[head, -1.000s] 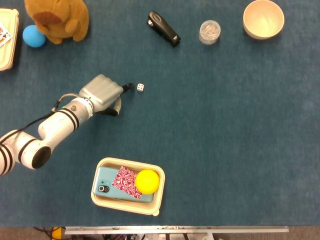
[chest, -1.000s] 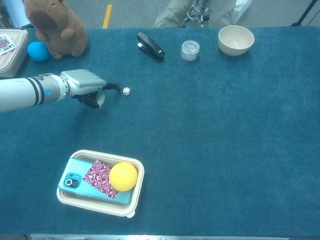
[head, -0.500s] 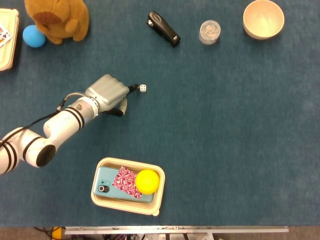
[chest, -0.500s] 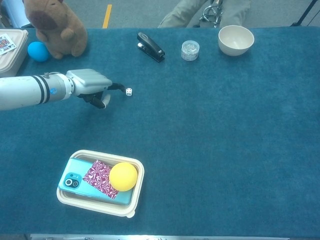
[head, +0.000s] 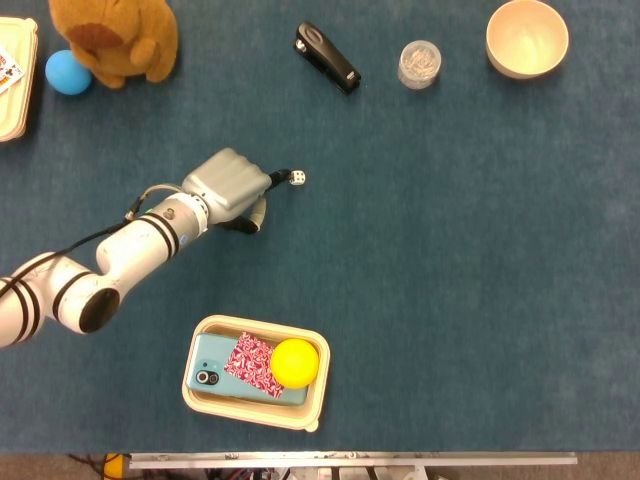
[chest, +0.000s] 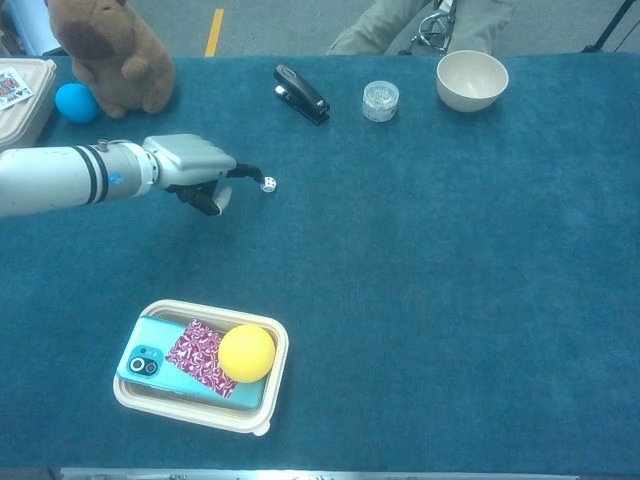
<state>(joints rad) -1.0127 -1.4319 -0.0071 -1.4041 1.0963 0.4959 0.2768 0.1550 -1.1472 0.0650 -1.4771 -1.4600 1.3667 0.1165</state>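
Note:
A small white die (head: 298, 177) (chest: 268, 184) lies on the blue tablecloth left of centre. My left hand (head: 232, 185) (chest: 190, 165) is just left of it, low over the cloth. One dark finger (head: 283, 176) points right and its tip touches the die's left side. The other fingers are curled under the grey palm and hold nothing. The white left arm runs off toward the lower left of the head view. Neither view shows the right hand.
A beige tray (head: 320, 345) near the front edge holds a teal phone (head: 210, 375), a red patterned cloth and a yellow ball (head: 295, 362). At the back are a black stapler (head: 327, 58), a clear jar (head: 419, 64), a cream bowl (head: 527, 38), a brown plush (head: 115, 38), a blue ball (head: 68, 72) and a second tray (head: 12, 110).
My left hand has slid to the right across the cloth, and the die has moved a little to the right ahead of the extended fingertip.

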